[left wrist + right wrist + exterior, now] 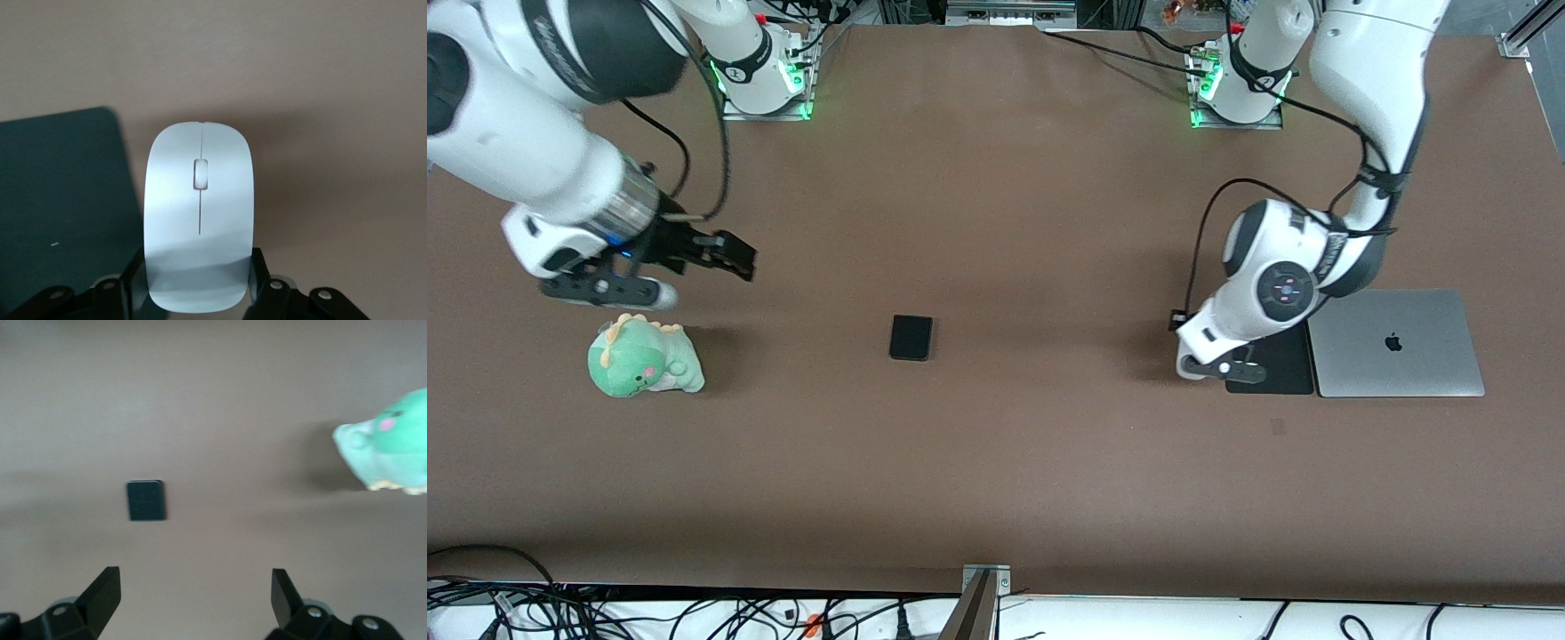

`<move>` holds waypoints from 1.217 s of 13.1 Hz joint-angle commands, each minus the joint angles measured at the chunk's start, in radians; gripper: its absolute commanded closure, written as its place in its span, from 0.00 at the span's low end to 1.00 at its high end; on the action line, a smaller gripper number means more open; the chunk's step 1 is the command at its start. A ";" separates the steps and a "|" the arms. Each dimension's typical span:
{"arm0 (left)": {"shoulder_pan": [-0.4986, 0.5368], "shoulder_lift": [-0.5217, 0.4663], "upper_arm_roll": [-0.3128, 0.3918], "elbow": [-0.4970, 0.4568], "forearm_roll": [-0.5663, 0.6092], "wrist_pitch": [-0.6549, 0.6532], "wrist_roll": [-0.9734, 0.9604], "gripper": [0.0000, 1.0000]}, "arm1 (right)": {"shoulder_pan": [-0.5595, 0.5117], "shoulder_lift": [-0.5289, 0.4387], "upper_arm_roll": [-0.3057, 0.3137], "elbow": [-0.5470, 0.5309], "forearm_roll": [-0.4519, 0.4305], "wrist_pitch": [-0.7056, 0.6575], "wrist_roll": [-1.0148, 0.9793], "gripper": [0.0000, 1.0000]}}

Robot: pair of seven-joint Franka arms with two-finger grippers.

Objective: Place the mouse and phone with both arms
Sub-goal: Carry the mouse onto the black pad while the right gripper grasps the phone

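Fingers of the left gripper clamp the glossy white oval mouse beside the black rectangular mouse pad, while the right gripper, spread apart, hangs well away from the flat black phone.

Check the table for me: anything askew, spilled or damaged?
Nothing stands out. The phone lies flat; the left gripper holds the mouse by the mouse pad; the right gripper hangs open.

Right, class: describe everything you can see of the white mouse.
The mouse is a glossy white oval with a thin centre line and a small scroll wheel, apparently smooth plastic. The left pincer is shut on its rear end, one finger on each side. Its nose points away from the wrist, over brown table beside the dark mouse pad. The front view hides it.
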 commanded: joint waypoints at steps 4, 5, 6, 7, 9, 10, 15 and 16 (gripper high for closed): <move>0.190 -0.004 -0.015 -0.060 0.017 0.003 0.166 0.75 | 0.128 0.190 -0.007 0.005 0.029 0.247 0.142 0.00; 0.200 0.008 -0.009 -0.057 0.019 0.005 0.169 0.75 | 0.148 0.228 -0.007 0.003 0.020 0.285 0.157 0.00; 0.203 0.013 -0.005 -0.057 0.020 0.005 0.169 0.73 | 0.165 0.257 -0.009 -0.001 0.015 0.314 0.166 0.00; 0.211 0.022 -0.003 -0.055 0.033 0.006 0.169 0.71 | 0.180 0.291 -0.010 -0.009 -0.009 0.347 0.168 0.00; 0.221 0.037 -0.003 -0.047 0.043 0.008 0.169 0.66 | 0.208 0.351 -0.012 -0.021 -0.064 0.405 0.170 0.00; 0.221 0.039 -0.003 -0.047 0.043 0.009 0.169 0.64 | 0.211 0.378 -0.012 -0.038 -0.074 0.448 0.185 0.00; 0.230 0.031 -0.005 -0.029 0.039 -0.004 0.157 0.00 | 0.274 0.437 -0.020 -0.165 -0.103 0.701 0.269 0.00; 0.231 0.019 -0.005 -0.018 0.037 -0.015 0.155 0.00 | 0.286 0.451 -0.026 -0.170 -0.109 0.720 0.280 0.00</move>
